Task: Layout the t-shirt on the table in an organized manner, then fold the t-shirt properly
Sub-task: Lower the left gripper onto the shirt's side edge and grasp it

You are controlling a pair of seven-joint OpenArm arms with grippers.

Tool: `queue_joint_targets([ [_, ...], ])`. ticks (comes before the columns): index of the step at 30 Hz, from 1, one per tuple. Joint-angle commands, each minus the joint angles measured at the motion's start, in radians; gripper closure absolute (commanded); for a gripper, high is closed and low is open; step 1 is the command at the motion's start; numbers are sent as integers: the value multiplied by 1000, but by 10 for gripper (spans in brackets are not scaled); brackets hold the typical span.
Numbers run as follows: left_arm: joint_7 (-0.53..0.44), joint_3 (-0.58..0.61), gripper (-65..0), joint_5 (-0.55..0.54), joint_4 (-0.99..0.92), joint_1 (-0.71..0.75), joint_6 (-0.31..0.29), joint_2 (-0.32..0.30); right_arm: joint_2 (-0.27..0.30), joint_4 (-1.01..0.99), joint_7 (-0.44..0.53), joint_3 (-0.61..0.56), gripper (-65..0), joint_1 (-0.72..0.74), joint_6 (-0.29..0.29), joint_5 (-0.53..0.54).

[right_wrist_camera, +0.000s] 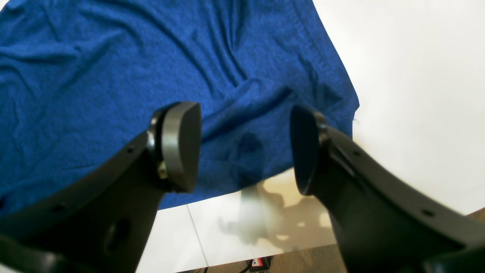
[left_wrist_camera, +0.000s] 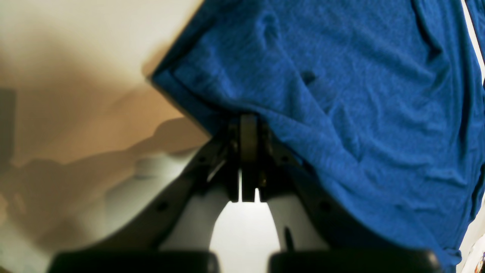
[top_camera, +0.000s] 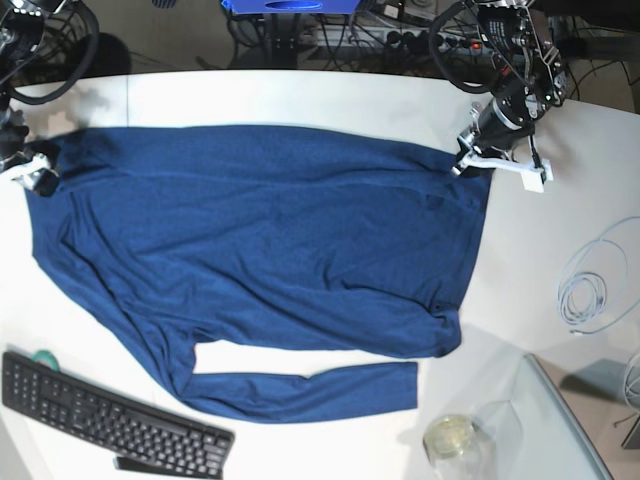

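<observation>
Left wrist: left end effector fills the bottom of the view, jaws together and clamped on the hem edge of the t-shirt; cloth drapes up and to the right from the pinch point, wrinkled, with the white bench showing at left under a tan shadow. Right wrist: right end effector jaws stand wide apart, nothing between them, hovering over the shirt's corner; blue fabric covers the upper left, creased, its edge running down to a corner near the right finger, bare bench to the right and below, thin dark seam line in the bench top. Base: shirt lies spread across the middle of the bench, body mostly flat, one long sleeve stretched along the near edge; left end effector at the far right corner of the cloth, right end effector at the far left corner. Black keyboard at near left, clear jar at near right, coiled white cable at right, all apart from the shirt.
</observation>
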Motion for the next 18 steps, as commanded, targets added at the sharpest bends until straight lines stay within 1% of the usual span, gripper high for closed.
queue_joint_targets([
  [1,-8,0,0,-13,3,-14,-6,-7,13,16,18,5,-348,6,9,12],
  [12,-7,0,0,-13,-31,-98,-2,-7,13,14,16,5,-348,4,9,12],
  [18,-8,0,0,-12,-118,-183,-2,-8,13,14,16,4,-348,4,9,12],
])
